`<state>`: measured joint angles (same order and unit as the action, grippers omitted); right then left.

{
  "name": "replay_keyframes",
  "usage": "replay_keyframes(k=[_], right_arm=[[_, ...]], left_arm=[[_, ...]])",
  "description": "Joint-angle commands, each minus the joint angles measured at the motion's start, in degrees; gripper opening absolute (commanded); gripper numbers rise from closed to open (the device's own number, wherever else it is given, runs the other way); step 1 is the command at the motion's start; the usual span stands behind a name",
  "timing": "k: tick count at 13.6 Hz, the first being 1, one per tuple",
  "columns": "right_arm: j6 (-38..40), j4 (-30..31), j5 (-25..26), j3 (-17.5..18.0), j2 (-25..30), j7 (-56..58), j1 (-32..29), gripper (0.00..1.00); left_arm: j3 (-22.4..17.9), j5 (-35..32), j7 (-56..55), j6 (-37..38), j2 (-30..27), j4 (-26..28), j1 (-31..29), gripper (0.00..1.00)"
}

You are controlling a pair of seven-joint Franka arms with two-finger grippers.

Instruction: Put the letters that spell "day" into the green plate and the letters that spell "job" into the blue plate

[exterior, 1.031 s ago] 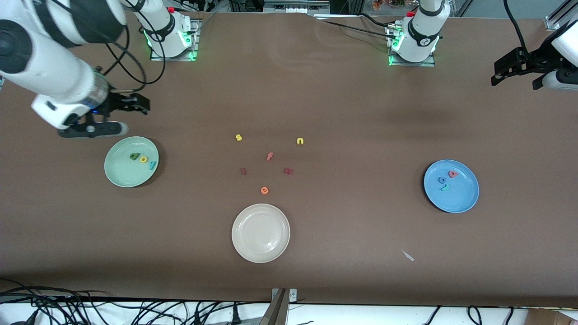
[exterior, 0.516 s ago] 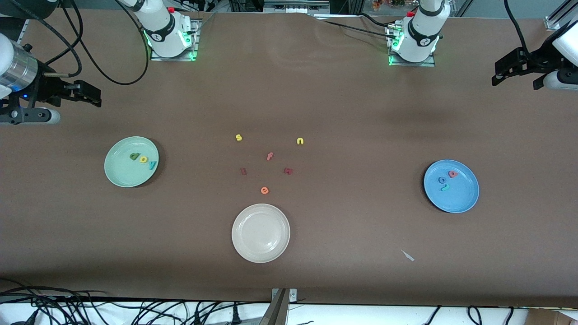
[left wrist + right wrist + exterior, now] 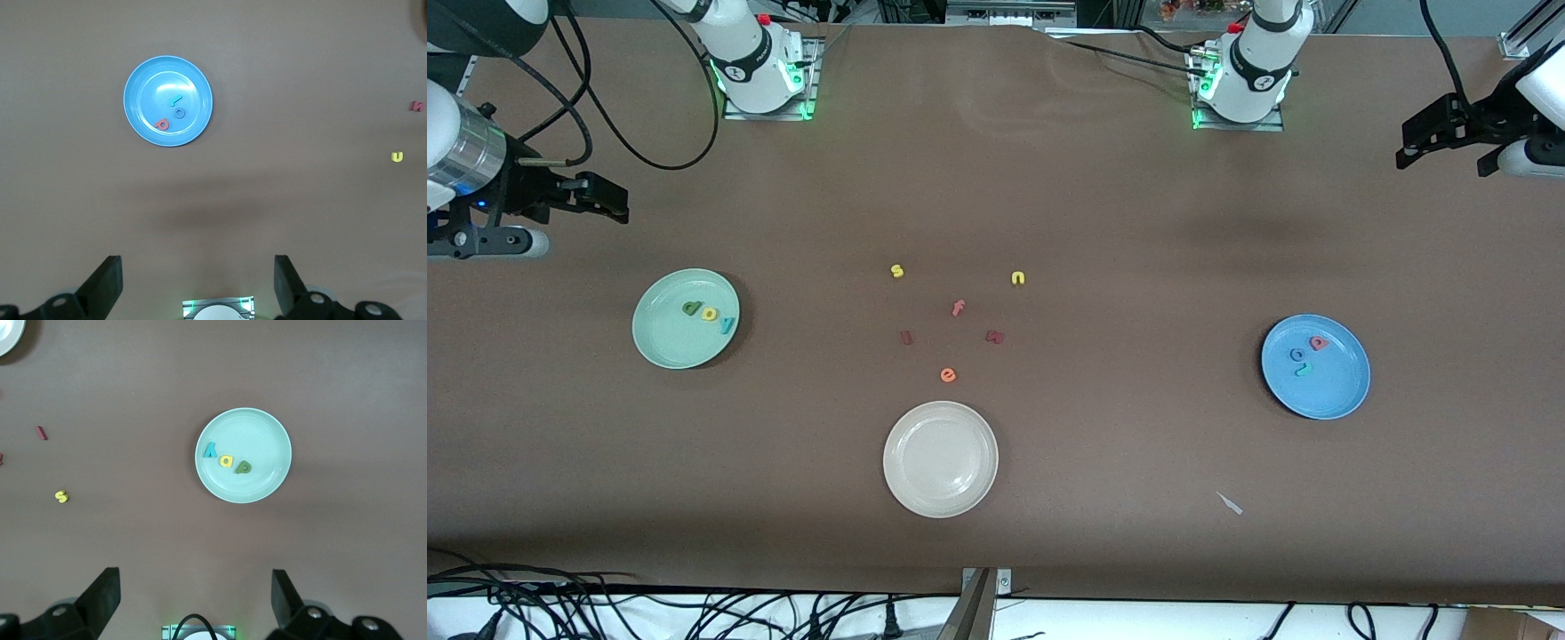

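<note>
1. Two grippers, both with nothing in them: our right gripper (image 3: 596, 191) hangs with its fingers (image 3: 100, 593) spread wide, over the bare table at the right arm's end, farther from the front camera than the green plate (image 3: 660, 351).
2. Our left gripper (image 3: 1436, 133) waits over the left arm's end of the table, fingers (image 3: 107, 280) just as wide apart and holding nothing.
3. Out from the right gripper, the green plate holds the d (image 3: 691, 308), the a (image 3: 710, 314) and the y (image 3: 727, 324), lying in a short row that spells the word.
4. Out from the left gripper, the blue plate (image 3: 1343, 396) holds the b (image 3: 1318, 342), the o (image 3: 1296, 355) and the j (image 3: 1304, 369), close together in the plate's half farther from the camera.
5. Between the plates, in the middle of the table, we see the loose letters: s (image 3: 897, 271), n (image 3: 1017, 278), f (image 3: 958, 308), e (image 3: 948, 375) and two dark red ones we cannot read.
6. Nearer the camera than those sits the white plate (image 3: 907, 489), with nothing in it.
7. We judge the task done: all six letters are in their plates, none of the loose ones is wanted, and nothing seems left for either arm.
</note>
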<state>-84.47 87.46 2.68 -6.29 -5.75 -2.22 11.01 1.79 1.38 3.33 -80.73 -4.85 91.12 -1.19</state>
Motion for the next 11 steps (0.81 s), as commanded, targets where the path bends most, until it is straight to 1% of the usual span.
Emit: replay_keyframes(k=[1,11], right_arm=[[-0.61,0.00,0.31,0.40,-0.23,0.73,-0.28,1.00],[-0.44,-0.18,0.05,0.31,-0.23,0.73,-0.37,1.00]], left_arm=[[0.15,-1.91,-0.34,1.28,0.72,-1.83,0.22,1.00],[0.23,-1.91,-0.34,1.28,0.81,-1.83,0.22,1.00]])
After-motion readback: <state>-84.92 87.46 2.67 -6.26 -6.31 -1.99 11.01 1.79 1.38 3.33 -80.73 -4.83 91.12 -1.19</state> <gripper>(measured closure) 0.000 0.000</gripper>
